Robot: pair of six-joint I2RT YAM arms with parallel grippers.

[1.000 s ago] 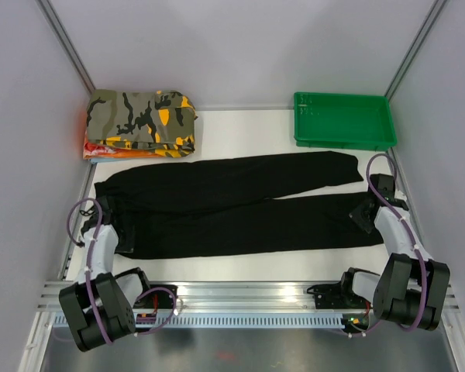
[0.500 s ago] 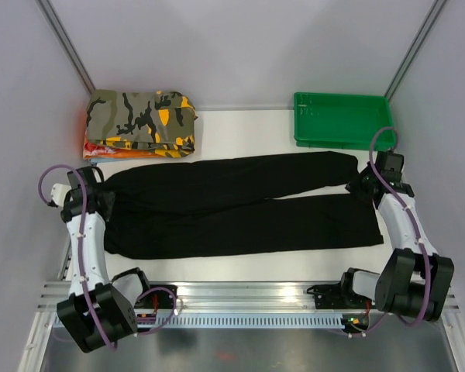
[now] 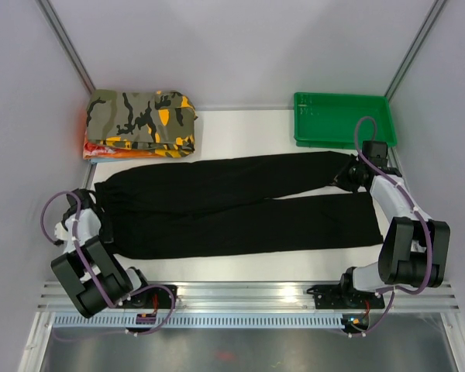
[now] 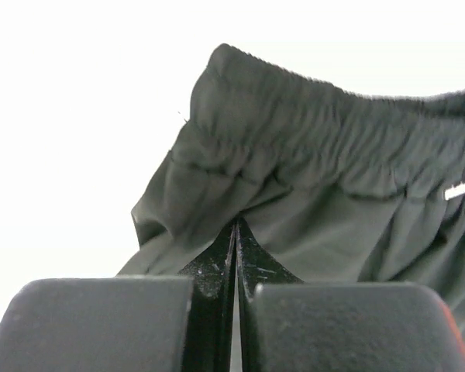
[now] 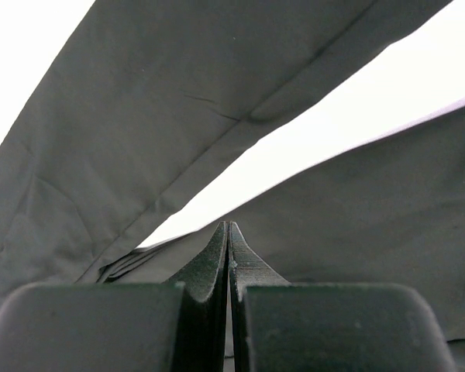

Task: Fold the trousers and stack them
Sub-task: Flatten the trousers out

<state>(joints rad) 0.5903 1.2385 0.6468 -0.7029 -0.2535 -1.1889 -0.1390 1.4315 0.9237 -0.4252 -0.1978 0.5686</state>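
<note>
The black trousers (image 3: 232, 205) lie flat across the table, waistband at the left and both legs running right. My left gripper (image 3: 91, 203) is at the waistband's left edge. In the left wrist view its jaws (image 4: 236, 225) are shut, with the gathered waistband cloth (image 4: 318, 155) creased into the tips. My right gripper (image 3: 347, 177) is at the far leg's hem end. In the right wrist view it (image 5: 229, 226) is shut over the cloth edge with nothing visibly between the fingers. The far leg (image 5: 178, 101) runs above a strip of bare white table.
A folded camouflage garment (image 3: 143, 120) sits on an orange piece at the back left. A green tray (image 3: 345, 142) stands at the back right, close behind the right gripper. Grey walls close in both sides, and a metal rail (image 3: 240, 291) runs along the near edge.
The left gripper moved from the trousers' near waist corner to the waistband's left edge, opened on the way, and shut again. The right gripper went from the near leg's hem to the far leg's hem, staying shut.
</note>
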